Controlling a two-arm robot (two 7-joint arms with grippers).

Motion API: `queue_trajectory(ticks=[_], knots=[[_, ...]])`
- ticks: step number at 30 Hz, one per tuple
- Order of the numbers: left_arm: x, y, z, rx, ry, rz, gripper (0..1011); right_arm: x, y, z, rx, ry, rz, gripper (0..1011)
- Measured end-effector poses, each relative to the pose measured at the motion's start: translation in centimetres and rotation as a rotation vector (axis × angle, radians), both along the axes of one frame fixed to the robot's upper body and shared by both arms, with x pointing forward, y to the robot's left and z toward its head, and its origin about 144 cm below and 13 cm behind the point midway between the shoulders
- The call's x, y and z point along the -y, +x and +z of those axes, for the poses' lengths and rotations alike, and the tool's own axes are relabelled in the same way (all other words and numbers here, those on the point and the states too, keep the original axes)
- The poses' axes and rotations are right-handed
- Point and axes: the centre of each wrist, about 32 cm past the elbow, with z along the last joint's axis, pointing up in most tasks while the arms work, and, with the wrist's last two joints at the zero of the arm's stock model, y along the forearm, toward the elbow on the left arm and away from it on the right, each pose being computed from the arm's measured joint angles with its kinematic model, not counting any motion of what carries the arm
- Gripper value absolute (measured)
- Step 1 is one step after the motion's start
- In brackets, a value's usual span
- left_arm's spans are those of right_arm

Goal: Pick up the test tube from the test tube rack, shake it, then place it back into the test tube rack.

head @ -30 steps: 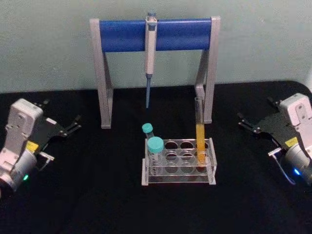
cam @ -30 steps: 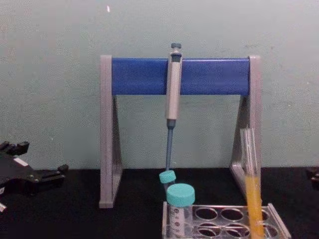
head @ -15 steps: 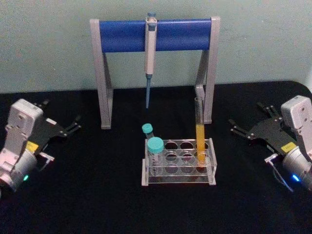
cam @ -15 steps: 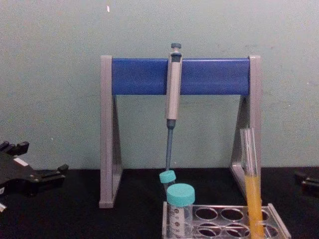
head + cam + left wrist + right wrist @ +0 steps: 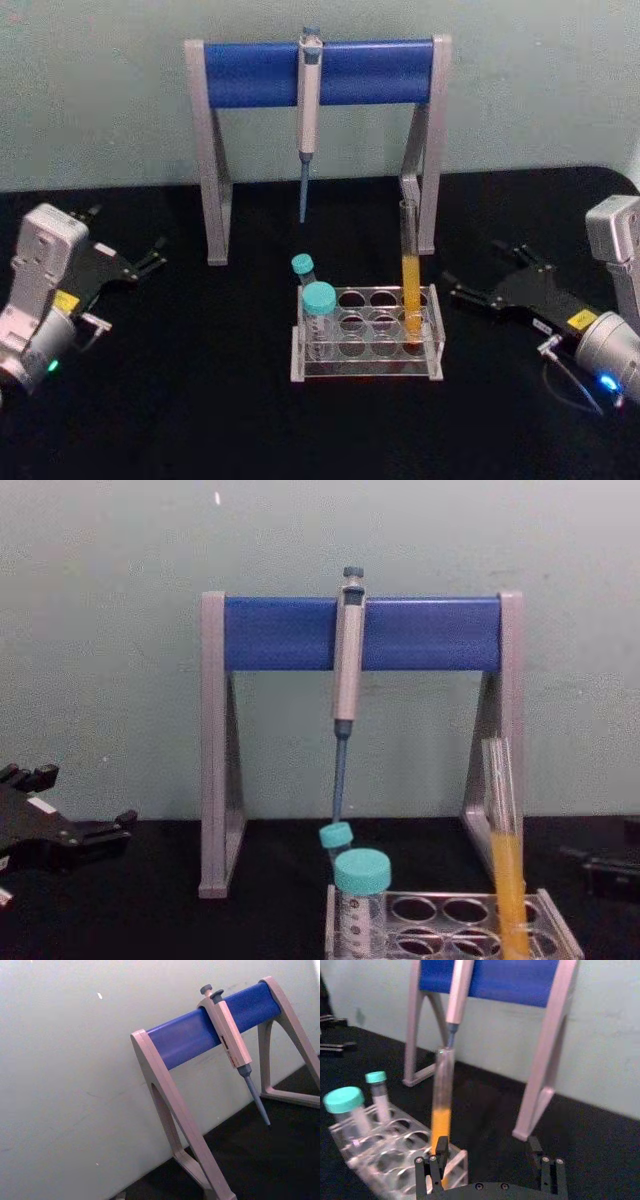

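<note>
Since the test tube (image 5: 409, 268) stands upright at the right end of the test tube rack (image 5: 365, 362), your right arm suits the pick.
Your right end effector (image 5: 487, 1161) hovers near the rack, spread wide, empty, aimed at the glass; left end effector (image 5: 125, 236) parked open at the bench's (image 5: 200, 410) left.

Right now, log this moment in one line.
test tube upright in test tube rack | right gripper open, right of rack | left gripper parked left

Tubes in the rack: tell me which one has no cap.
The tall slim tube at the rack's right end, holding orange-yellow liquid, is open-topped. The two shorter tubes, front and back, at the left end wear teal caps.
</note>
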Motion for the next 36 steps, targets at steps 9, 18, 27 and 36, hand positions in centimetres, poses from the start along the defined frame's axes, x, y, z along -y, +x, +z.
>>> queue_trajectory(ticks=[9, 18, 27, 36], knots=[[0.0, 0.0, 0.0, 0.0, 0.0, 0.0, 1001, -0.5, 0.1, 0.5, -0.075, 0.053, 0.085, 1000], [0.0, 0.0, 0.0, 0.0, 0.0, 0.0, 1001, -1.8, 1.5, 0.7, -0.093, 0.071, 0.126, 1000], [0.0, 0.0, 0.0, 0.0, 0.0, 0.0, 1001, -3.0, 3.4, 1.0, -0.096, 0.052, 0.131, 1000], [0.0, 0.0, 0.0, 0.0, 0.0, 0.0, 1001, -3.8, 4.5, 0.9, -0.11, 0.037, 0.137, 1000]])
